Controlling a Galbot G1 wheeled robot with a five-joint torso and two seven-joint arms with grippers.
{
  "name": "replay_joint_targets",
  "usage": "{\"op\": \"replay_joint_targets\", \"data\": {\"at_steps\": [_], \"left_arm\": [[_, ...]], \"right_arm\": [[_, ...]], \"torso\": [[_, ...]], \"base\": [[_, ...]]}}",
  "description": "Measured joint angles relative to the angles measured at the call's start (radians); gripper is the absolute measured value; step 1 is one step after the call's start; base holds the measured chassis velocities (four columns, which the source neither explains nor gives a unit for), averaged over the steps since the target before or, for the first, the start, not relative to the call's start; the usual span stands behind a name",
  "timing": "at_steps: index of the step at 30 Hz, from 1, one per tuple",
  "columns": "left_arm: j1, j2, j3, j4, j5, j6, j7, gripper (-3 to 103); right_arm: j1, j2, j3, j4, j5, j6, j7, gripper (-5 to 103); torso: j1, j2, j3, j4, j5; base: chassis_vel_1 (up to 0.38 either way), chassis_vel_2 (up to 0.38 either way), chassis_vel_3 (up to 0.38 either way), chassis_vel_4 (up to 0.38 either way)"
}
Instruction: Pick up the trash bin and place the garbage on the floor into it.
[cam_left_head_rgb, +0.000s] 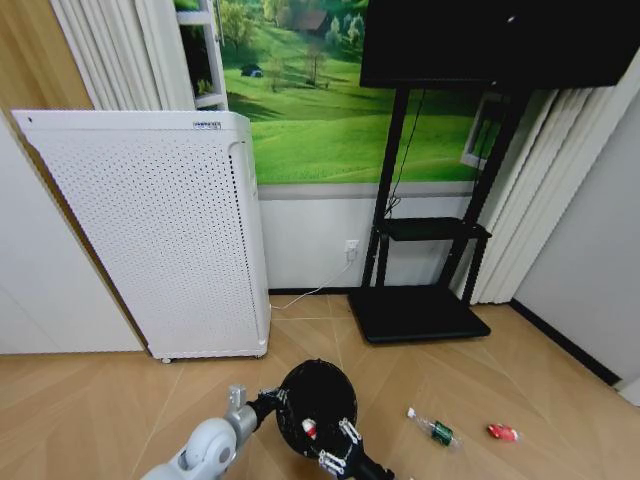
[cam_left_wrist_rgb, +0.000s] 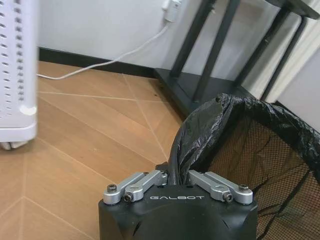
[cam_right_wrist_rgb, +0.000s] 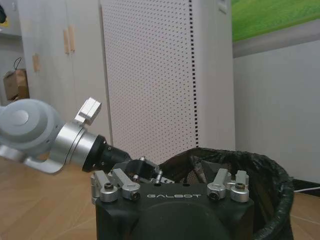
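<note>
Bin-holding is a one-arm job at this moment: the trash bin (cam_left_head_rgb: 318, 405), round, black and lined with a black bag, sits low in front of the robot with the left gripper (cam_left_head_rgb: 272, 402) pinching its rim on one side, jaws pressed on the bag-covered edge as the left wrist view shows (cam_left_wrist_rgb: 175, 172). The right gripper (cam_left_head_rgb: 343, 450) is at the bin's near rim; its jaws are open and not closed on anything. A small red-white piece (cam_left_head_rgb: 309, 428) lies inside the bin. To the bin's right on the floor (cam_left_head_rgb: 560, 390) lie the bottle (cam_left_head_rgb: 433, 428), its long axis slanting away from the bin, and beyond it a red-white item (cam_left_head_rgb: 502, 432). Both are on the right arm's side, so that arm is nearer.
</note>
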Motion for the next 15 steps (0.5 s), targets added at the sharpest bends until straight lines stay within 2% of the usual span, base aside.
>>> {"op": "replay_joint_targets", "data": {"at_steps": [3,4,5,6,7,8,10,15], "left_arm": [[-0.002,0.029,-0.012,-0.022,-0.04,-0.001,-0.038,3],[-0.002,0.029,-0.012,-0.022,-0.04,-0.001,-0.038,3],[0.013,0.04,-0.045,-0.039,-0.057,0.006,-0.076,3],[0.027,0.038,-0.076,-0.05,-0.074,0.015,-0.109,3],[0.051,0.023,-0.145,-0.064,-0.126,0.038,-0.187,3],[0.051,0.023,-0.145,-0.064,-0.126,0.038,-0.187,3],[0.066,0.018,-0.196,-0.066,-0.169,0.051,-0.241,3],[0.131,0.011,-0.281,-0.082,-0.198,0.059,-0.279,3]], "right_arm": [[-0.009,0.02,0.022,0.04,0.074,-0.04,0.005,95],[-0.009,0.02,0.022,0.04,0.074,-0.04,0.005,95],[-0.008,0.026,0.035,0.057,0.088,-0.071,0.019,98],[-0.008,0.029,0.042,0.067,0.089,-0.089,0.034,98],[-0.018,0.042,0.061,0.086,0.089,-0.115,0.053,100],[-0.018,0.042,0.061,0.086,0.089,-0.115,0.053,100],[-0.036,0.061,0.079,0.091,0.087,-0.116,0.07,100],[-0.032,0.074,0.083,0.068,0.081,-0.112,0.078,100]], "torso": [[0.0,0.0,0.0,-0.0003,-0.0002],[0.0,0.0,0.0,-0.0003,-0.0002],[0.0,0.0,0.0,-0.0002,0.0001],[0.0,0.0,0.0,0.0,-0.0001],[0.0,0.0,0.0,0.0002,0.0],[0.0,0.0,0.0,0.0002,0.0],[0.0,0.0,0.0,-0.0004,-0.0002],[0.0,0.0,0.0,-0.0002,-0.0002]], "base": [[0.0,0.0,0.0,0.0],[0.0,0.0,0.0,0.0],[0.0,0.0,0.0,0.0],[0.0,0.0,0.0,0.0],[0.0,0.0,0.0,0.0],[0.0,0.0,0.0,0.0],[0.0,0.0,0.0,0.0],[-0.024,-0.032,0.018,0.01]]}}
